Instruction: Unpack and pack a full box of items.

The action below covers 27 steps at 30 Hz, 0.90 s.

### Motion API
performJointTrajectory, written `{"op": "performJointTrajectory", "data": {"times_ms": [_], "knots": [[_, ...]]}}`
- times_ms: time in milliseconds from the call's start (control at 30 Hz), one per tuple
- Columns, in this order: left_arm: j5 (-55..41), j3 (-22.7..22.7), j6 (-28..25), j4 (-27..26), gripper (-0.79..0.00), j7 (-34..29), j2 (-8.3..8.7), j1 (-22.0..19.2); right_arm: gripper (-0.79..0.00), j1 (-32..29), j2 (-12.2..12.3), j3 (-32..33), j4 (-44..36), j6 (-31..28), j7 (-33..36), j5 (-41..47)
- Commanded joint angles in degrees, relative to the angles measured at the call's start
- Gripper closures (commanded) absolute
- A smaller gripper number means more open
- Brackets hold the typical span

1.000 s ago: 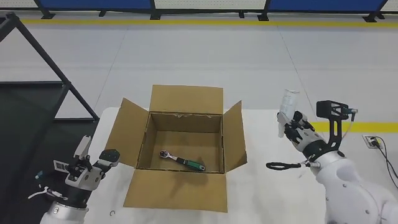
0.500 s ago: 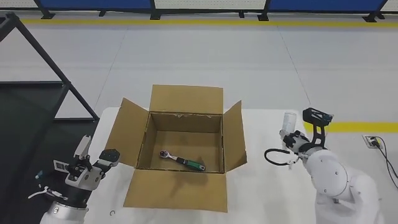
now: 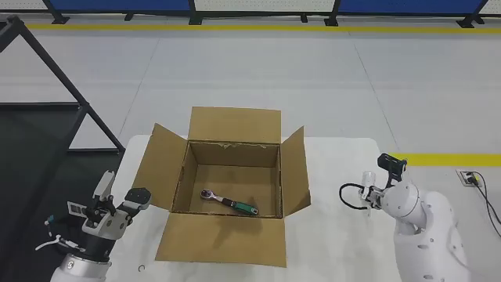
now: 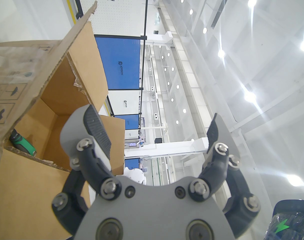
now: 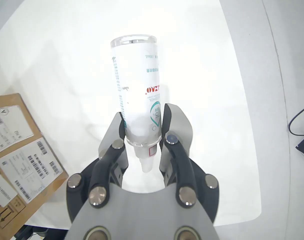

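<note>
An open cardboard box (image 3: 227,239) stands mid-table with its flaps spread; inside lies a ratchet wrench with a green handle (image 3: 228,201), its green grip (image 4: 23,144) also visible past the box wall. My right gripper (image 5: 142,118) is shut on a clear spray bottle (image 5: 137,86) with a white label, held by its neck end with its base pointing down at the white table (image 5: 204,51), right of the box (image 5: 19,146). In the top view that bottle (image 3: 367,180) sits low at the right arm. My left gripper (image 4: 152,128) is open and empty, left of the box (image 4: 54,81).
The white table (image 3: 337,235) has bare room between the box's right flap and the right arm. A black cable loops (image 3: 348,196) by the right wrist. A dark frame (image 3: 55,70) stands off the table's left side.
The right arm has lowered the spray bottle from above the table's right side down close to the tabletop and drawn in nearer to the robot. The left arm has stayed still.
</note>
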Motion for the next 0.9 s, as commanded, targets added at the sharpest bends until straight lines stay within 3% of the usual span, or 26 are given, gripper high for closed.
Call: {"op": "performJointTrajectory", "data": {"times_ms": [0,300,333,367,567,600,700,767,867], "knots": [[0.0,0.0,0.0,0.0,-0.785,0.0,0.00,0.0,0.000,0.7,0.1,-0.3,3.0,0.6,-0.8,-1.0],[0.0,0.0,0.0,0.0,-0.785,0.0,0.00,0.0,-0.018,2.9,0.5,-1.3,9.2,0.6,-1.8,-0.6],[0.0,0.0,0.0,0.0,-0.785,0.0,0.00,0.0,-0.182,3.0,0.6,-1.3,9.7,0.7,-1.7,-0.7],[0.0,0.0,0.0,0.0,-0.785,0.0,0.00,0.0,-0.243,3.2,0.6,-1.4,10.1,0.7,-1.7,-0.7],[0.0,0.0,0.0,0.0,-0.785,0.0,0.00,0.0,-0.385,3.6,0.9,-1.5,11.2,0.8,-1.9,-0.2],[0.0,0.0,0.0,0.0,-0.785,0.0,0.00,0.0,-0.468,3.5,1.0,-1.5,11.2,0.8,-1.9,-0.2],[0.0,0.0,0.0,0.0,-0.785,0.0,0.00,0.0,-0.508,3.4,1.1,-1.7,10.6,0.9,-1.7,0.0],[0.0,0.0,0.0,0.0,-0.785,0.0,0.00,0.0,-0.585,3.3,1.2,-1.8,9.9,1.0,-1.7,0.0],[0.0,0.0,0.0,0.0,-0.785,0.0,0.00,0.0,-0.613,2.9,1.3,-1.8,7.9,1.1,-1.6,0.6]]}}
